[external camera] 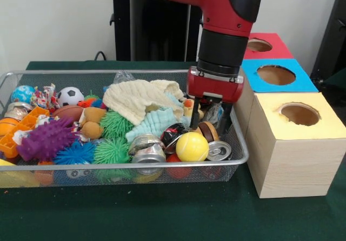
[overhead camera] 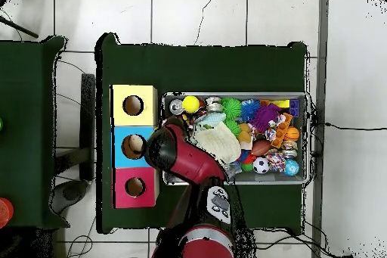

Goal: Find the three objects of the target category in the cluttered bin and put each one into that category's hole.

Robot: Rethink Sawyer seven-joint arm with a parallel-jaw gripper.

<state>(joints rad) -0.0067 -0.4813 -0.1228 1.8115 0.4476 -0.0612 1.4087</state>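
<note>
My gripper (external camera: pixel 210 128) hangs open inside the right end of the wire bin (external camera: pixel 238 135), one black finger (external camera: pixel 194 116) on each side of a small brown-rimmed round object (external camera: pixel 207 131). Nothing is clamped between them. Just in front lie a yellow ball (external camera: pixel 192 146), a can showing its silver top (external camera: pixel 219 151) and crushed silver cans (external camera: pixel 147 149). Three boxes with round holes stand beside the bin: yellow (external camera: pixel 294 144), blue (external camera: pixel 275 74) and red (external camera: pixel 262 45). In the overhead view the arm (overhead camera: pixel 181 156) covers the gripper and that end of the bin (overhead camera: pixel 304 96).
A cream cloth (external camera: pixel 141 98) and a teal cloth (external camera: pixel 157 122) are heaped mid-bin. Green (external camera: pixel 111 150), blue (external camera: pixel 75 153) and purple (external camera: pixel 46 139) spiky balls, a soccer ball (external camera: pixel 70 95), a football (external camera: pixel 67 112) and an orange tray (external camera: pixel 21 130) fill the left.
</note>
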